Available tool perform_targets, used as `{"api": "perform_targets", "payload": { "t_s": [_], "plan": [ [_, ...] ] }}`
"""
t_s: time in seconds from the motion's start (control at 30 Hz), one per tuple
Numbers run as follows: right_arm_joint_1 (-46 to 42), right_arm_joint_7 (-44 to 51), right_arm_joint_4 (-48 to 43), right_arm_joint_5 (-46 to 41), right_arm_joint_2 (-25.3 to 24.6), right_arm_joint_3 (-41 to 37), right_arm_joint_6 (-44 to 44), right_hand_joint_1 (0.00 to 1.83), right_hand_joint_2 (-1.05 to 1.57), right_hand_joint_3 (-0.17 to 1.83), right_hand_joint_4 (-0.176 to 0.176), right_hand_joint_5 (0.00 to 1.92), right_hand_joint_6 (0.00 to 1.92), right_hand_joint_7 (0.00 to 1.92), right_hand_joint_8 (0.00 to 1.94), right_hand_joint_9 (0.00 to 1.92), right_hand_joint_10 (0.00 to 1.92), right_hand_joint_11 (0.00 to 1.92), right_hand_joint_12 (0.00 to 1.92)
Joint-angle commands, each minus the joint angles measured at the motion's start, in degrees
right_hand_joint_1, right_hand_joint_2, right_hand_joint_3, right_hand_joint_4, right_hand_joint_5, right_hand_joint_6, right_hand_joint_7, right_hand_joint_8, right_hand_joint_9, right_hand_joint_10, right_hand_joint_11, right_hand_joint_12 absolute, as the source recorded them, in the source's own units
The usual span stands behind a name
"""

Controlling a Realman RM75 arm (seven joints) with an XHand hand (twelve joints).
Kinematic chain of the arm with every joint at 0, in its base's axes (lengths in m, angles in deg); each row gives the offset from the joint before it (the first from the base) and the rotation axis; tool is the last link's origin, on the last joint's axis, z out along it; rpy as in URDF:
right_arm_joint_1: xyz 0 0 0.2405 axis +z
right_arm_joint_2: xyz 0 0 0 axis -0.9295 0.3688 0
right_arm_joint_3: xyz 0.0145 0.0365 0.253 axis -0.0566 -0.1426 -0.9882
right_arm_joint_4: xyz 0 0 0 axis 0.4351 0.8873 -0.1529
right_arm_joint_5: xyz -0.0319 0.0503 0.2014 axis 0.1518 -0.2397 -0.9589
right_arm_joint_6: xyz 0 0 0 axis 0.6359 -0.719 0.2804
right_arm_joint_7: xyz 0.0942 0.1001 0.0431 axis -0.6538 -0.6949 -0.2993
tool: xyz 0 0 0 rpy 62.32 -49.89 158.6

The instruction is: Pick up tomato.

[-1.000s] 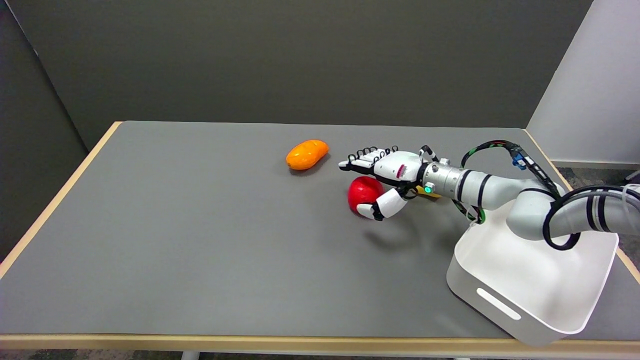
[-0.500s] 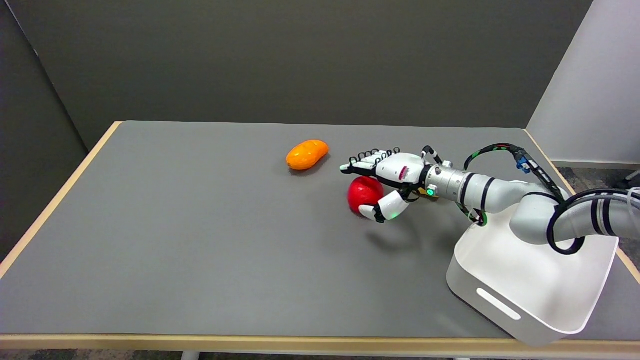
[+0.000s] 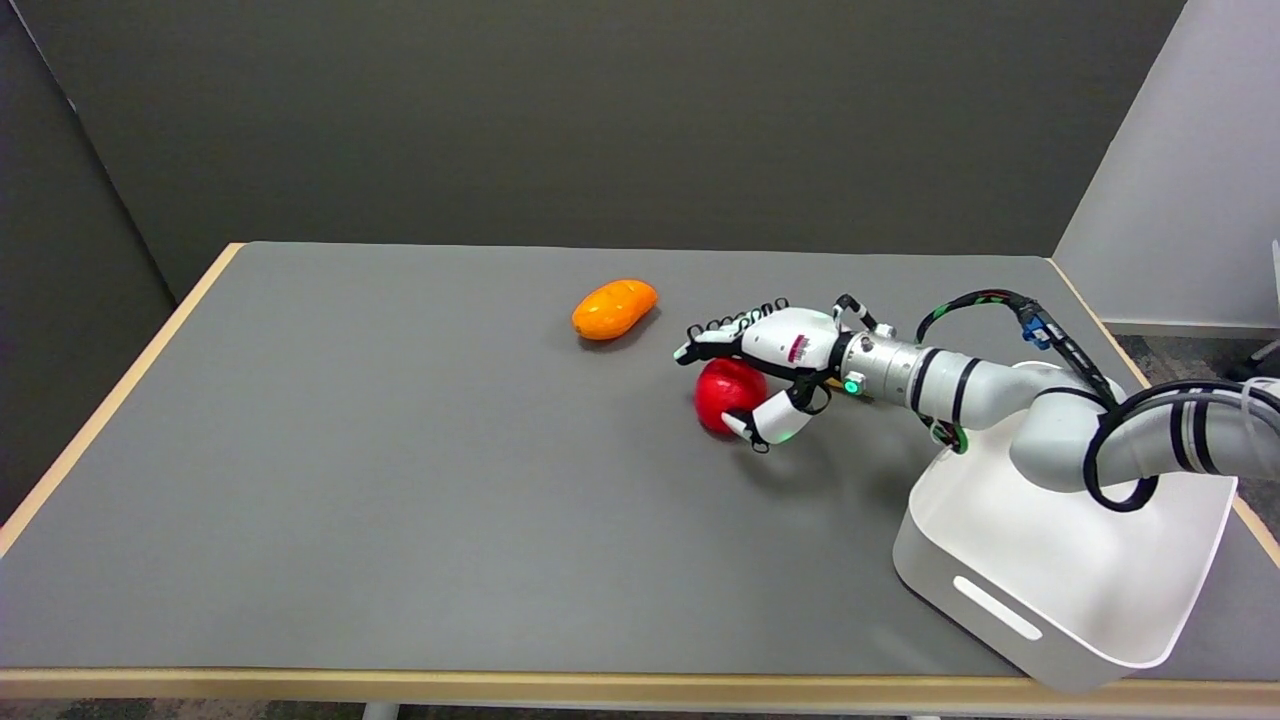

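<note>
A red tomato (image 3: pixel 722 393) lies on the grey table (image 3: pixel 400 480) right of centre. My right hand (image 3: pixel 770 350) reaches in from the right and cups over it. The fingers (image 3: pixel 712 333) stretch across the tomato's top and far side, their tips bent slightly down past its left edge. The thumb (image 3: pixel 765 422) lies against its near right side. The tomato still rests on the table, and the hand's thumb hides its lower right part.
An orange mango-like fruit (image 3: pixel 613 308) lies just left of the hand, further back. A white bin (image 3: pixel 1060 570) stands at the table's right front corner, under my right arm. A small yellow thing (image 3: pixel 838 384) peeks out under the wrist.
My hand has stayed at about the same height over the tomato. The fingers have bent down over its far side and the thumb has closed in on its near side. The tomato has stayed in place.
</note>
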Motion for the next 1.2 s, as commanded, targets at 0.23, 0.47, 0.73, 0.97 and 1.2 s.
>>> {"api": "perform_targets", "payload": {
  "t_s": [0.23, 0.47, 0.73, 0.97, 1.2],
  "plan": [
    [0.47, 0.07, -0.46, 0.13, -1.62, 0.65, -0.20, 0.86, 0.82, 0.90, 0.104, 0.27, 0.78, 0.46, 0.51, 0.41, 0.87, 0.40, 1.45],
    [0.31, 0.07, -0.46, 0.21, -1.62, 0.73, 0.12, 0.91, 0.99, 0.66, 0.145, 0.43, 1.34, 0.62, 0.85, 0.62, 1.14, 0.63, 1.56],
    [-0.09, 0.07, -0.62, 0.21, -1.53, 0.73, 1.48, 1.33, 1.10, 0.31, -0.115, 0.59, 1.61, 0.75, 1.29, 0.81, 1.51, 0.85, 1.55],
    [-0.41, 0.07, -0.78, 0.21, -1.46, 0.73, 2.28, 1.33, 1.06, 0.39, -0.118, 0.58, 1.63, 0.76, 1.32, 0.80, 1.54, 0.89, 1.59],
    [-0.66, 0.07, -0.77, -0.19, -1.22, -0.53, 5.09, 1.33, 1.04, 0.43, -0.121, 0.58, 1.64, 0.76, 1.33, 0.80, 1.56, 0.90, 1.63]
  ]
}}
